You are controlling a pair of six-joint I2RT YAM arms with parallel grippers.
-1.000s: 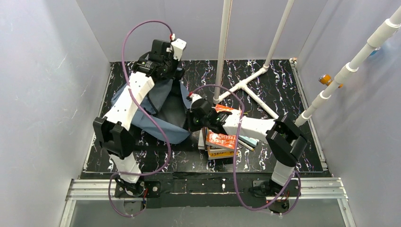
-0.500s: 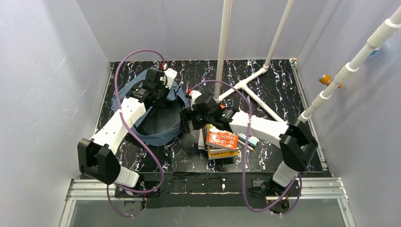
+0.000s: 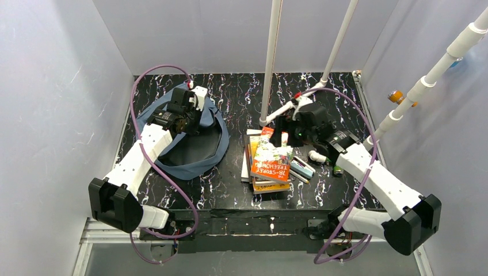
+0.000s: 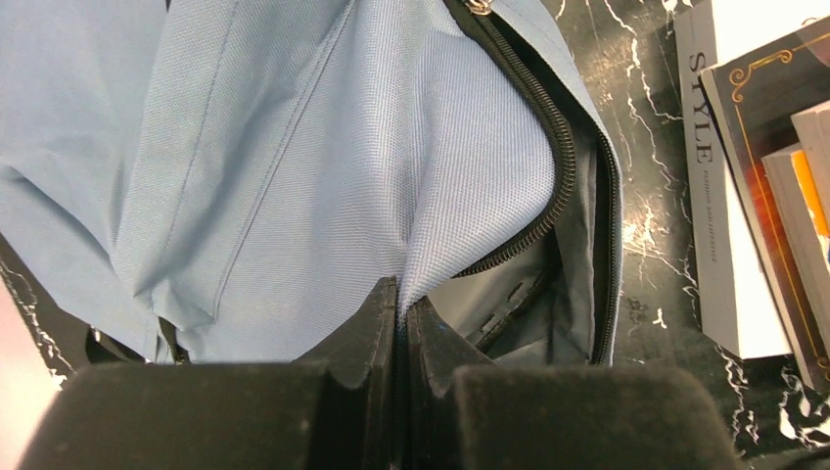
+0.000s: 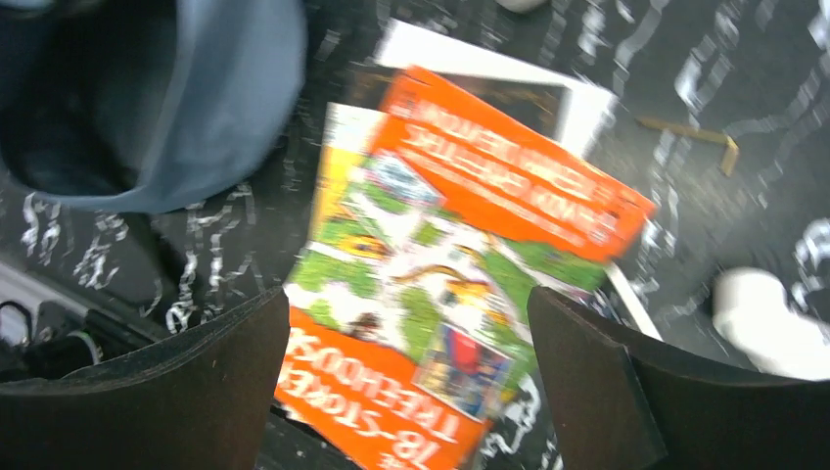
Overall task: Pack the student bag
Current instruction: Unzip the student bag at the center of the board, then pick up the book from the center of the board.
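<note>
Soft slate-blue fabric backpack lies open-mouthed at the black marbled tabletop's left, its zipper edge pinched by the clenched left hand. The right hand, released wide, hovers over an orange-covered book just right of the bag's mouth.

Slate-blue student bag, orange-green book, black white-veined table

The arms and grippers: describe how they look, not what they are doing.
Both the left arm and right arm have white links with bulky black joints, each trailed by a looping purple cable. The left gripper and right gripper are blocky and matte black.
</note>
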